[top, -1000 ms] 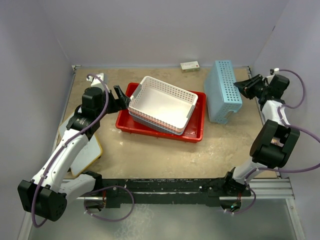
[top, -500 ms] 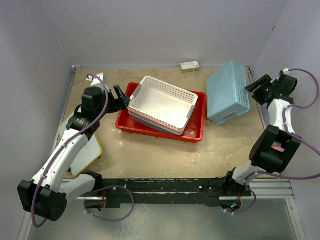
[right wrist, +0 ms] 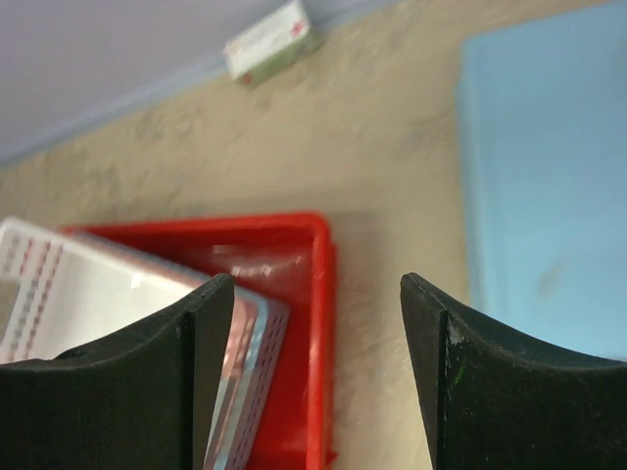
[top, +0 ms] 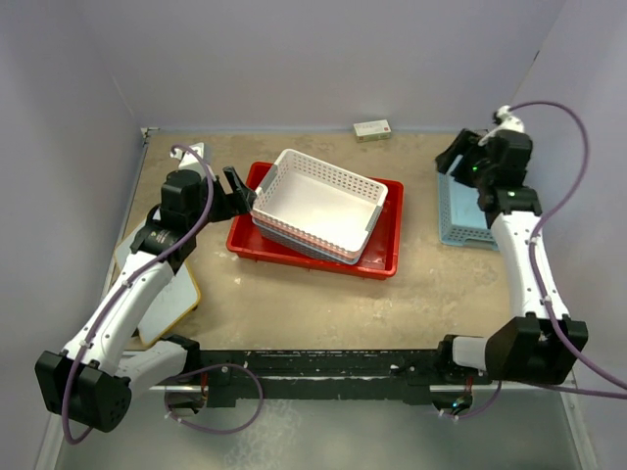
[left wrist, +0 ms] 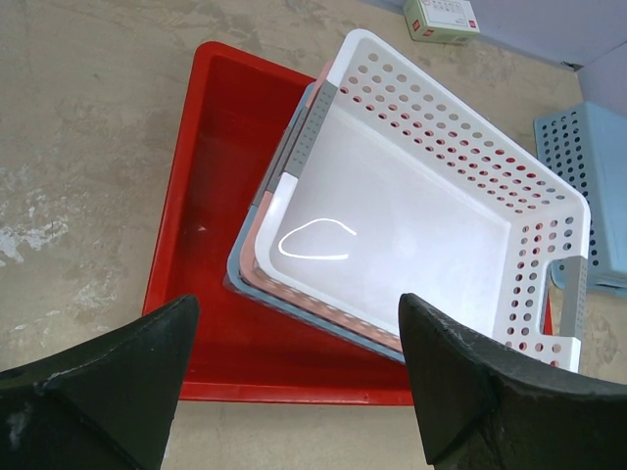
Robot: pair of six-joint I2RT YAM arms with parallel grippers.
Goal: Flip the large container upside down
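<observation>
sandy counter [top: 294, 294]; large blue container [top: 384, 253] upside down, nested baskets [top: 318, 208] inside red tray; left claw [top: 234, 185] wide, empty, near the tray's rim; right claw [right wrist: 318, 284] parted, empty

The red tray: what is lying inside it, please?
The red tray holds three nested baskets: a white basket on top, a pink basket under it, a blue-grey basket lowest. The floor beneath them is covered, so anything there cannot be seen.

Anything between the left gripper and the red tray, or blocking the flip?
Nothing visible blocks the approach: the open left gripper sits at the red tray's left end. The flip is not blocked either; a nested stack of baskets, white on top, sits inside the tray.
</observation>
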